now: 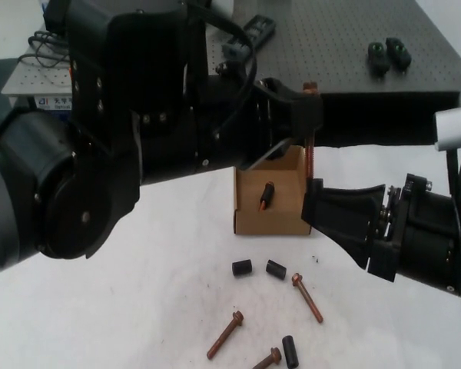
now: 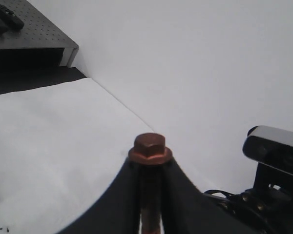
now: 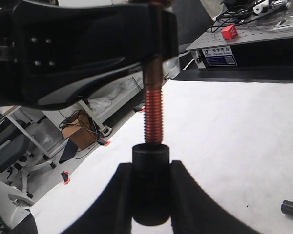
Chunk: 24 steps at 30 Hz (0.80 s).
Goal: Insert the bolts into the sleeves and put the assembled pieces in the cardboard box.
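My left gripper (image 1: 306, 96) is shut on a copper bolt (image 1: 310, 142) and holds it upright, hex head (image 2: 149, 146) at the top. Right under it, my right gripper (image 1: 316, 191) is shut on a black sleeve (image 3: 151, 183). The bolt's threaded end (image 3: 153, 112) stands in the sleeve's mouth. Both hang over the right edge of the cardboard box (image 1: 269, 223), which has one assembled piece (image 1: 266, 194) inside. In front of the box, on the white cloth, lie three loose sleeves (image 1: 241, 267) (image 1: 276, 269) (image 1: 290, 351) and three loose bolts (image 1: 308, 297) (image 1: 225, 334) (image 1: 267, 358).
A dark perforated board (image 1: 346, 46) spans the back of the bench, with two small black parts (image 1: 388, 55) on it. The left arm's bulky body (image 1: 100, 146) covers much of the upper left of the high view. A wrist camera (image 2: 273, 148) shows beside the bolt.
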Available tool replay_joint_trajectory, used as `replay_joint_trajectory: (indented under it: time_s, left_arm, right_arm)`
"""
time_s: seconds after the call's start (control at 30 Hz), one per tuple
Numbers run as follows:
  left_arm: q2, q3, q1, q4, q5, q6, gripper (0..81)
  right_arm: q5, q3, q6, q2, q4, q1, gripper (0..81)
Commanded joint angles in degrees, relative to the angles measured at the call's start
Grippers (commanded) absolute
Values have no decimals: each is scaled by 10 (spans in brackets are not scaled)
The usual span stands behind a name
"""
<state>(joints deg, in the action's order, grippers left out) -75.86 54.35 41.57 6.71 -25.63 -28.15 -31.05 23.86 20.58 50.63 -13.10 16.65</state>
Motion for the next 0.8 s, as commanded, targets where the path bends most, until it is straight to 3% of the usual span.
replay_joint_trajectory:
  time_s: [0.0,0.77]
  left_arm:
    - [5,2,1,18,-5,-14,6]
    - [5,2,1,20,-34,-49,1]
  right_arm:
    - [1,4,1,-1,-22,0,22]
    - [36,4,1,-1,-83,0,22]
